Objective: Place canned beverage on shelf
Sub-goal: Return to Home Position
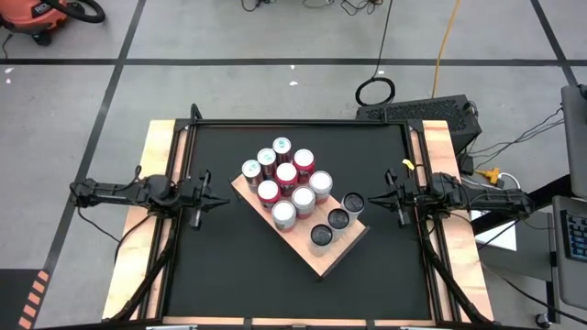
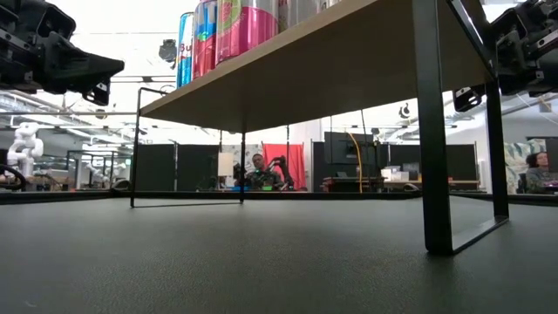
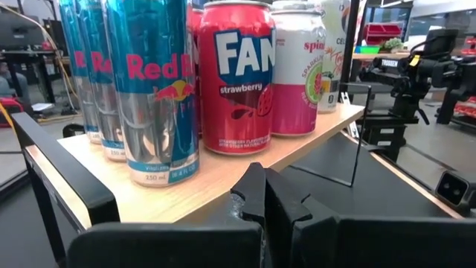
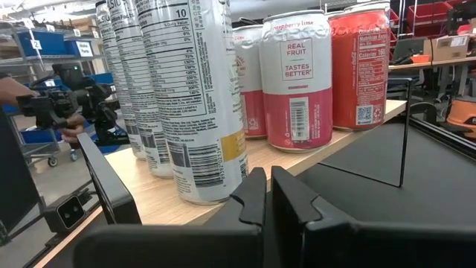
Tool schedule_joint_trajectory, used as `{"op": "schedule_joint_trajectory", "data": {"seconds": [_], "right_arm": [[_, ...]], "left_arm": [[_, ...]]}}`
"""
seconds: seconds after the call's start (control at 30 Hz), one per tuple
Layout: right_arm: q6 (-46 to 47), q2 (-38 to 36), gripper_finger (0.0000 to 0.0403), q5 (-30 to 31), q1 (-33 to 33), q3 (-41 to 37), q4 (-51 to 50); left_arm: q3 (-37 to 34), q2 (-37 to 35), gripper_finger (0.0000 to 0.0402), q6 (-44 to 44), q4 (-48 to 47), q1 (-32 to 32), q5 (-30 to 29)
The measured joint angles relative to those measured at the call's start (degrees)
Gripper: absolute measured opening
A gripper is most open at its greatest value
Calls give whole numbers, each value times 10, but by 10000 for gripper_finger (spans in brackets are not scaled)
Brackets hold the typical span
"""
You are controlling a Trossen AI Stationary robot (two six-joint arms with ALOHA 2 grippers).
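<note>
The shelf (image 1: pixel 323 261) is a pale wood slab lying diagonally at the table's middle. It stands on black metal legs (image 2: pixel 433 131) above the black table. Several cans (image 1: pixel 286 174) stand upright on it: blue Red Bull cans (image 3: pixel 152 89), a red strawberry can (image 3: pixel 238 74), pink-and-white cans (image 4: pixel 297 82), tall white cans (image 4: pixel 193 97) and dark-topped cans (image 1: pixel 337 220). My left gripper (image 1: pixel 218 200) is shut and empty to the left of the shelf, level with its top. My right gripper (image 1: pixel 374 196) is shut and empty to the right of it.
Narrow wooden strips (image 1: pixel 160 183) edge the black table on both sides. The shelf's near-right end (image 1: pixel 344 246) holds the dark-topped cans. Bare black table (image 1: pixel 229 275) lies in front of the shelf. A person (image 2: pixel 258 166) sits in the room beyond.
</note>
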Motion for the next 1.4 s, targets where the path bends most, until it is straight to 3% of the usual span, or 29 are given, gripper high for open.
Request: {"op": "schedule_joint_trajectory", "data": {"seconds": [1.0, 1.17, 1.4], "right_arm": [[0, 0, 0, 0, 0, 0, 0], [1, 0, 0, 91, 0, 0, -5], [0, 0, 0, 102, 0, 0, -3]], "left_arm": [[0, 0, 0, 0, -3, 0, -1], [0, 0, 0, 0, -4, 0, -2], [0, 0, 0, 0, -4, 0, -2]]}}
